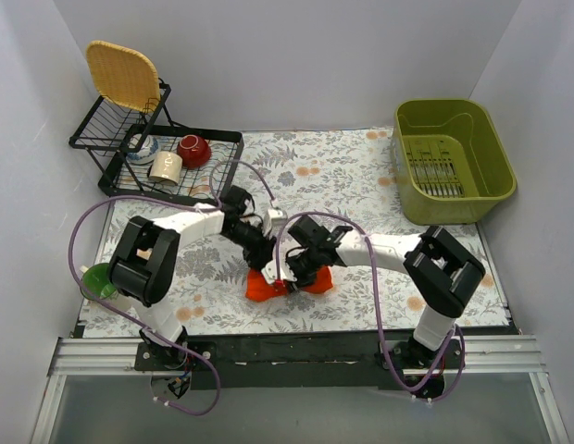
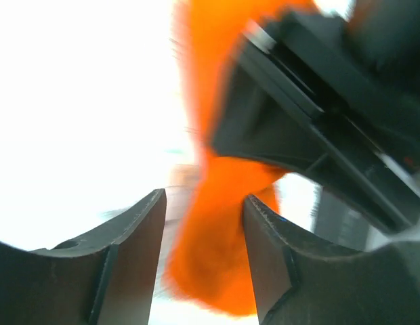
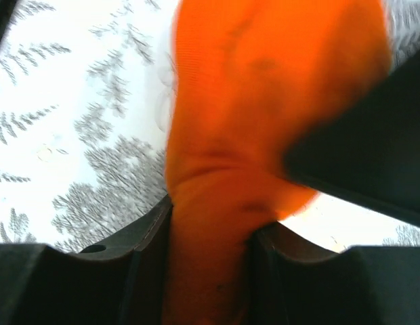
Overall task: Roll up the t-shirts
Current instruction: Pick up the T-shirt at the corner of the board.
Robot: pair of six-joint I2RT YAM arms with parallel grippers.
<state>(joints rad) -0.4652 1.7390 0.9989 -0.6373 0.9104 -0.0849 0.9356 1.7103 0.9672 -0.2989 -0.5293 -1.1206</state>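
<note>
Orange-red t-shirt [image 1: 268, 289] is bunched in a lump mid-bench [image 1: 361, 176], near the front edge, with both arms converged on it. Right end effector [image 1: 298, 268] is clamped down on a thick fold, cloth squeezed between both fingers [image 3: 145, 237]. Left end effector [image 1: 267, 261] is partly open with the cloth sitting in the gap. The wrist view is blurred, so I can't tell if it's actually gripping. Dish rack [image 1: 130, 180] with a red bowl [image 1: 193, 148] is at far left, a green bin [image 1: 451, 159] at far right.
</note>
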